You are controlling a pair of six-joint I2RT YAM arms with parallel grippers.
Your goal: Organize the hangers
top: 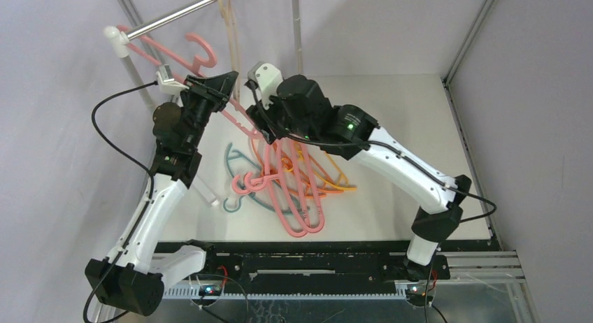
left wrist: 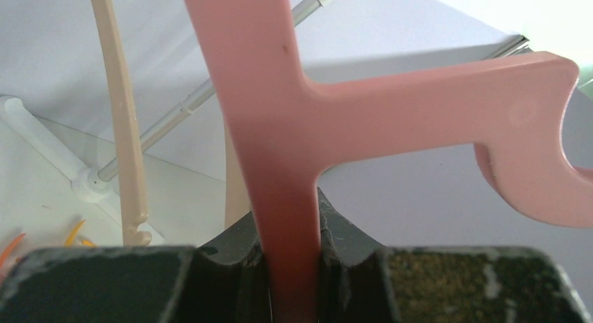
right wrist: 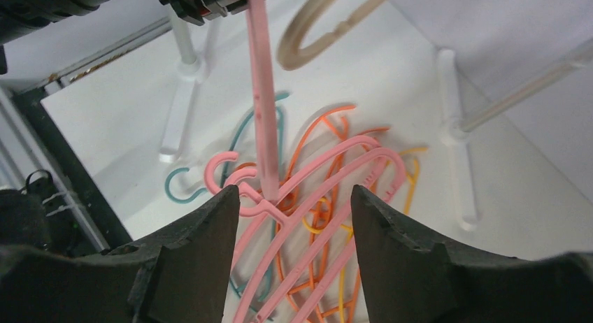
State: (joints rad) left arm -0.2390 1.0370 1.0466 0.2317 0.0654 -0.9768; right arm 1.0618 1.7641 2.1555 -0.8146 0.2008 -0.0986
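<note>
Pink hanger was clamped in my left gripper up by the rail; my right gripper hung open above the hanger pile

The top external camera looks down from above and behind over the whole table. The left wrist view sits almost against the raised pink hanger, which the right wrist view shares from farther off.
</note>
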